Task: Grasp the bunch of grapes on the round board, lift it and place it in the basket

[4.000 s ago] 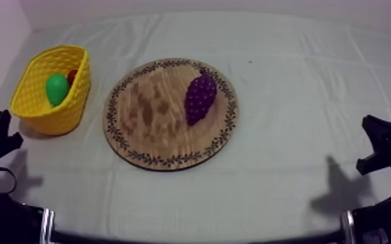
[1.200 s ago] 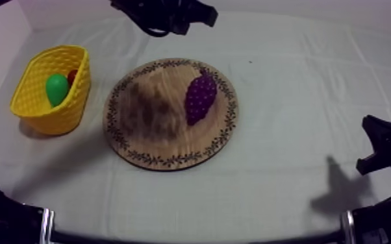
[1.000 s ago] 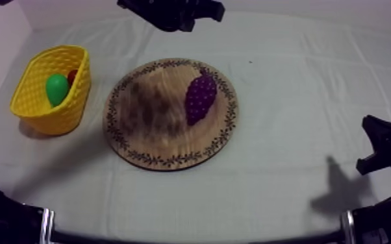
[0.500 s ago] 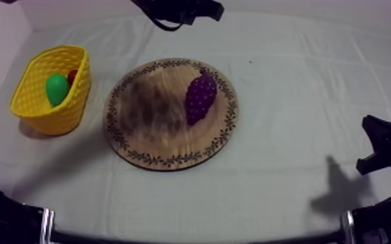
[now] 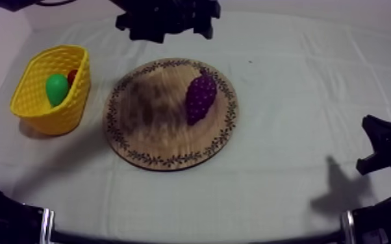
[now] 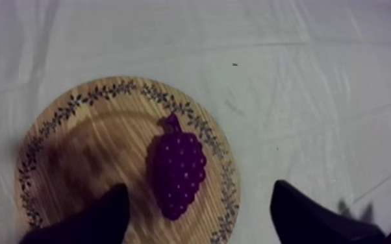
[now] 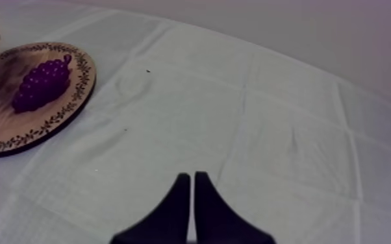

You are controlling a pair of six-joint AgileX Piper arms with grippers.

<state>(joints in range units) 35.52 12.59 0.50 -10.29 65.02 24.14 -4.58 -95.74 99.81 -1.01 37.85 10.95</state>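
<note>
On wooden board (image 5: 147, 130), right half, lies bunch of grapes (image 5: 200, 97), untouched. Yellow basket (image 5: 60, 118) just left of board holds green pear (image 5: 57, 88) + small red fruit (image 5: 72, 76). L gripper (image 6: 200, 187) hangs over board's far edge, fingers spread wide, nothing btwn. R gripper (image 7: 192, 176) well right of board, fingers pressed together, empty.

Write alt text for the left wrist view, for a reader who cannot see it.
A purple bunch of grapes lies on a round wooden board with a patterned rim, on a grey-white cloth. The left gripper is open: one finger over the board beside the grapes, the other over the cloth.
</note>
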